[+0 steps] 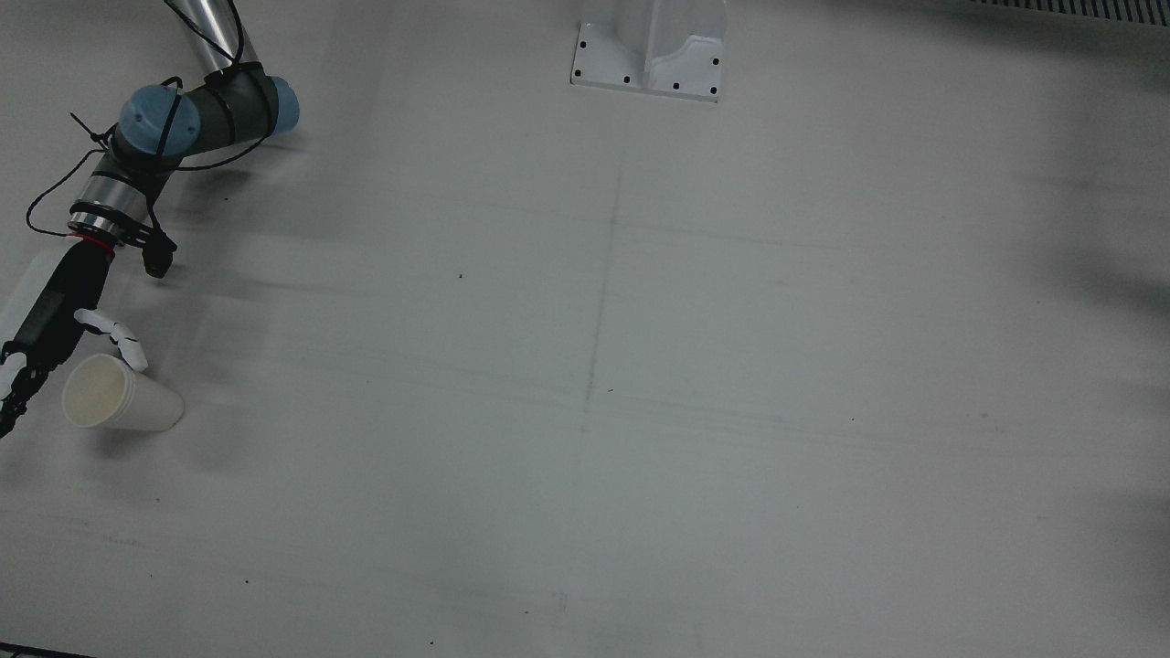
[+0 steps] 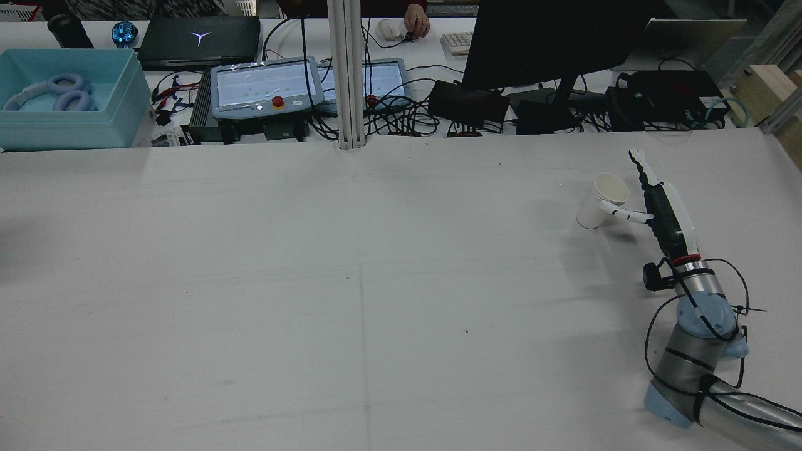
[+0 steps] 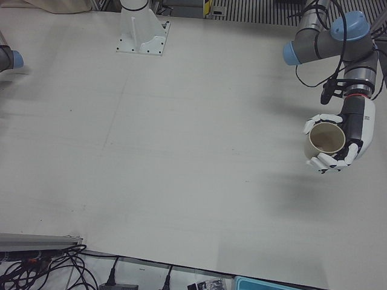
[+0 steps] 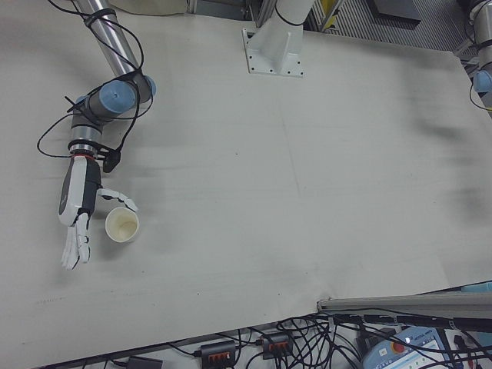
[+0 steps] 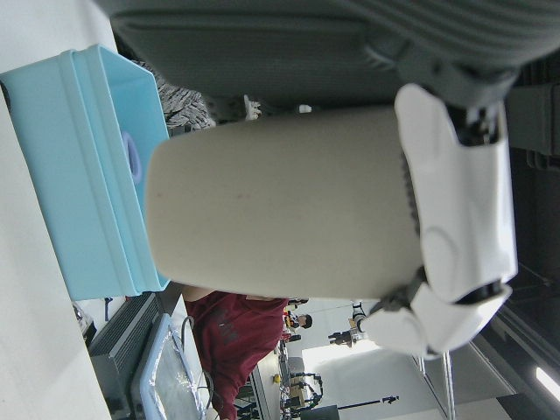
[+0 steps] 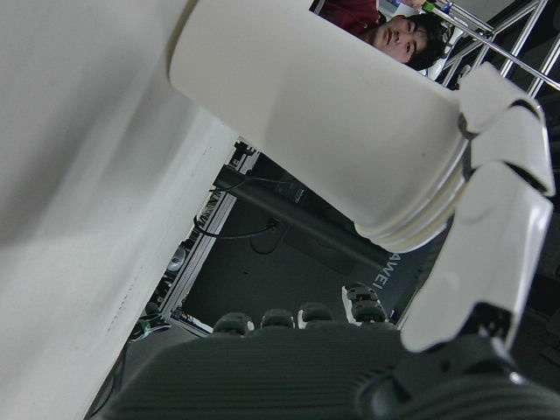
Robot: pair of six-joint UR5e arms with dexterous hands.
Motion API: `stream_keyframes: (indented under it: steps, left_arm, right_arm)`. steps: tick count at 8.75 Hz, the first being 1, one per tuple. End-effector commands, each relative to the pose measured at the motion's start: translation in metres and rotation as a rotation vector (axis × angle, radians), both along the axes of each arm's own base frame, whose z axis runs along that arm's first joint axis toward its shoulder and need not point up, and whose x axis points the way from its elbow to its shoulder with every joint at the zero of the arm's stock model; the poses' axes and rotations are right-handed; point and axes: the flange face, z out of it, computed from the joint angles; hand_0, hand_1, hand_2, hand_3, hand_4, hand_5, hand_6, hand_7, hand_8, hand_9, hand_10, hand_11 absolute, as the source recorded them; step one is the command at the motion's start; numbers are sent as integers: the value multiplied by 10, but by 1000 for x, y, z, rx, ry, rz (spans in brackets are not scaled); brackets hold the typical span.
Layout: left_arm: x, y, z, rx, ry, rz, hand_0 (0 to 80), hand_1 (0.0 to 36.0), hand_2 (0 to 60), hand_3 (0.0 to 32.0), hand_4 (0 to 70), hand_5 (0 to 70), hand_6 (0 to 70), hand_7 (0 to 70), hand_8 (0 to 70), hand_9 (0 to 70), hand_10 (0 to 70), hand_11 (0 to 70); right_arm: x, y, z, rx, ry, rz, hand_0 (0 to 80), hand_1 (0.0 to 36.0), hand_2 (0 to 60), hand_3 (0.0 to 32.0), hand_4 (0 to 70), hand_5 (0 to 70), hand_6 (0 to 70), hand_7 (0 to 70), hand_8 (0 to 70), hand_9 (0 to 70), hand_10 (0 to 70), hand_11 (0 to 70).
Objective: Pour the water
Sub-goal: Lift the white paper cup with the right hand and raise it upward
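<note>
From my station I put us early in the pour — approx. the pickup stage, nothing tipped yet.

The left robot hand [image 3: 338, 142] has a beige paper cup [image 3: 327, 137] wrapped in its fingers and, by my read, lifted clear of the worktop [image 3: 181, 151], at about 3 o'clock in the left-front view. Its mouth faces that camera; I can't tell if there's water in it.

The right robot hand [image 4: 79, 207] is spread, palm side toward a white paper cup [image 4: 122, 224] standing on the worktop at approx. 8 o'clock in the right-front view. One finger [image 4: 119, 197] curls against the cup near its rim; the rest point straight out past it — so it's touching, not gripped. This cup looks empty from above.

The two cups are well apart, on opposite sides of the worktop. Left to do, I reckon: close the right grip or leave that cup as the target, bring the cups together, tilt, pour.
</note>
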Motion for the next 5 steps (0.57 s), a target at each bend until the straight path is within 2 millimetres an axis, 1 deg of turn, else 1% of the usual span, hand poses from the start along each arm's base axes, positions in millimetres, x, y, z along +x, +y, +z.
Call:
stream_keyframes:
  steps: [1,2,4,5]
  left_arm:
    - [-1,1,1,-1,1,-2,520,299,600,0,181,623,284,473,373,354,236,359]
    - [-1,1,1,-3,1,-2,518,299,600,0,180,622,282,471,370,354,236,358]
    - [-1,1,1,-3,1,-2,521,302,600,0,179,625,281,471,367,353,236,359]
    - [1,1,1,-1,1,3,523,305,600,0,180,636,286,477,367,354,237,361]
  right_arm:
    - [-10,-7,-8,7,17,-9,473,178,204,0,40,89,32,8,0,0,0,6]
    - [-15,-12,-13,13,12,-13,473,178,205,0,45,89,36,13,0,0,0,10]
    - [-17,-13,-12,13,13,-27,479,184,206,0,60,91,43,21,0,0,1,18]
    - [-22,-13,-13,18,11,-76,482,189,204,0,62,96,43,23,0,0,0,13]
